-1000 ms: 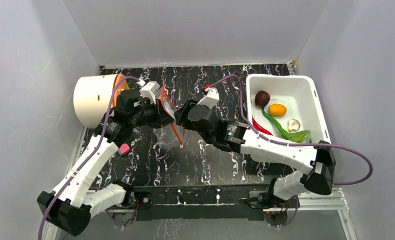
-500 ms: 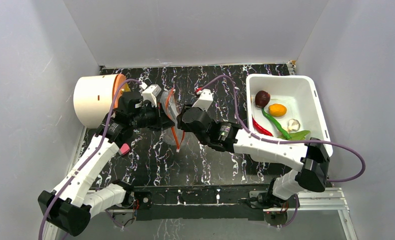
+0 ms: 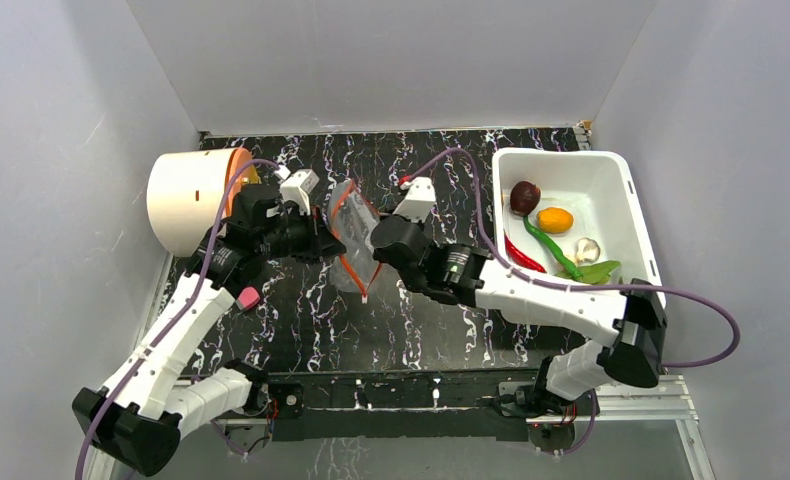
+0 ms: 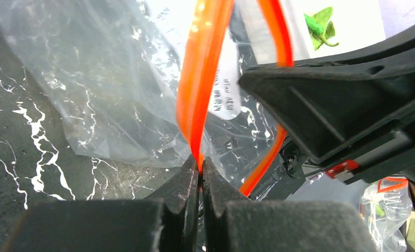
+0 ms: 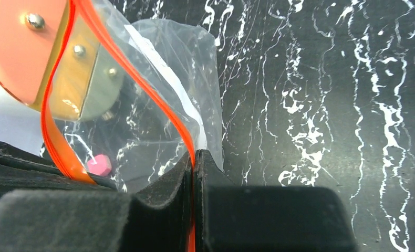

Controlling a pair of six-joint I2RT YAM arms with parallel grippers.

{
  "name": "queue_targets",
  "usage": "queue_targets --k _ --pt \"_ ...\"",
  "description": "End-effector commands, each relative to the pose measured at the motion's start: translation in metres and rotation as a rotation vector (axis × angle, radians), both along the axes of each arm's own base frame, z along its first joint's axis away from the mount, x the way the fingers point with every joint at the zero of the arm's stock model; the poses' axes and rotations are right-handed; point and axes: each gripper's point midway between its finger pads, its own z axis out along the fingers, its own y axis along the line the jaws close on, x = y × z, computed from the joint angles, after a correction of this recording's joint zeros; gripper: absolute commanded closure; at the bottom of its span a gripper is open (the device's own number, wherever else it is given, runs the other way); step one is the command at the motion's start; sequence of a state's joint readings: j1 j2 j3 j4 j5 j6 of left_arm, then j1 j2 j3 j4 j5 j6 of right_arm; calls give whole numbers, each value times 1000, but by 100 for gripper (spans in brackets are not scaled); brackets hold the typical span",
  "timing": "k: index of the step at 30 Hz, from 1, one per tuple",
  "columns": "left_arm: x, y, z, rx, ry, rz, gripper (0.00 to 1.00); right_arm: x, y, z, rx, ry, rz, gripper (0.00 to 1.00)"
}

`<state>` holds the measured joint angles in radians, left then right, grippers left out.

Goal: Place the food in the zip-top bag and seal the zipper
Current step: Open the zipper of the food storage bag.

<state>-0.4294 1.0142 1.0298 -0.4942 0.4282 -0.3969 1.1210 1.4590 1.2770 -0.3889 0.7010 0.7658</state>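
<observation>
The clear zip-top bag [image 3: 354,240] hangs between my two grippers at mid-table, its mouth spread open. My left gripper [image 3: 324,243] is shut on the orange-red zipper strip [image 4: 203,89] on the bag's left lip. My right gripper [image 3: 376,252] is shut on the zipper strip [image 5: 142,86] on the right lip. The bag [image 5: 158,89] looks empty. The food lies in the white bin [image 3: 611,170]: maroon round one [image 3: 524,196], orange fruit [image 3: 555,219], red chilli [image 3: 523,254], green pepper [image 3: 561,252], whitish garlic piece [image 3: 587,248].
A cream cylinder with an orange rim [image 3: 191,198] lies on its side at the back left, close behind my left arm. The black marbled table top [image 3: 411,320] runs from the bag to the near edge. Grey walls close in on both sides.
The right gripper shifted slightly right with the bag, and the bag's mouth has been pulled wider open between the grippers. The food in the bin has not moved.
</observation>
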Motion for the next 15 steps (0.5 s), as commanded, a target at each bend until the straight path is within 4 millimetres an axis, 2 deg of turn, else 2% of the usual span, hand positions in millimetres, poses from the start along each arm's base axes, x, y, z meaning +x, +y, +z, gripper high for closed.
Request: queue_targets --k 1,7,9,12,14,15 --pt "-2 7 33 -16 -57 50 100 4 -38 47 56 -110 -119 100" --pt "6 32 33 105 -64 159 100 3 -71 65 53 -154 -210 100" --pt "7 35 34 119 -61 172 100 3 -75 67 51 -160 -221 100" --pt "7 29 37 83 -56 165 100 1 -68 70 98 -157 -194 100" --pt "6 17 45 13 -64 130 86 -1 -56 73 149 -152 -148 100" --pt "4 10 51 -32 -72 102 75 -2 -50 75 173 -148 -124 100"
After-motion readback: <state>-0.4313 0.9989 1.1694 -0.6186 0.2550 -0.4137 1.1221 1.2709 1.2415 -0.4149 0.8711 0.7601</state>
